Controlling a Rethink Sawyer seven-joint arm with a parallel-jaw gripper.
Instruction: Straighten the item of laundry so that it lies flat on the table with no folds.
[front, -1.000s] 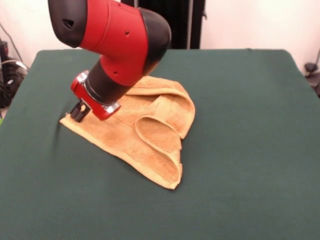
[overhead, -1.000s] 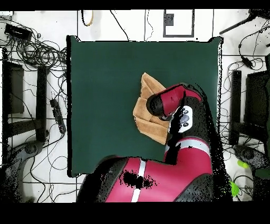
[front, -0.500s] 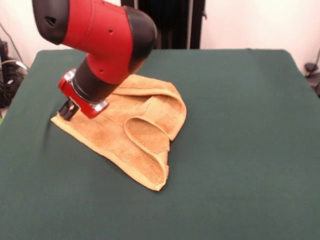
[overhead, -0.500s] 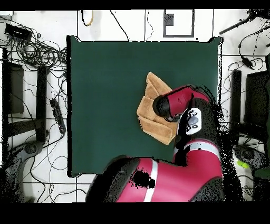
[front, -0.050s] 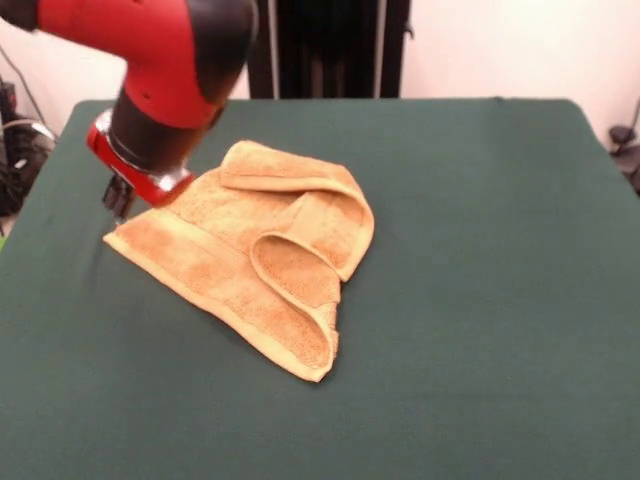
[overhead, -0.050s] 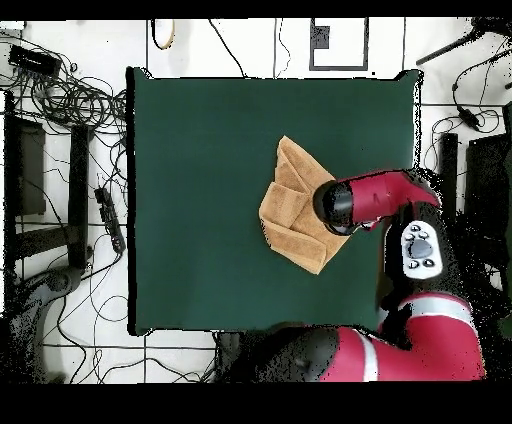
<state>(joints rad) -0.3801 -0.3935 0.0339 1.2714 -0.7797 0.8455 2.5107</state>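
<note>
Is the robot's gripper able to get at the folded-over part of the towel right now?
Probably yes. The gripper hangs by the towel corner, and nothing lies on the table between it and the fold.

Soft, even room light is washing over the table (front, -0.050s: 480, 250) from above, with no glare bouncing off its felt. My arm (front, -0.050s: 160, 60) is throwing only a faint shadow beside the towel (front, -0.050s: 250, 250), whose folds are shading themselves gently. Terry texture is reading clearly in front; overhead, everything is looking flatter and coarser.
</note>
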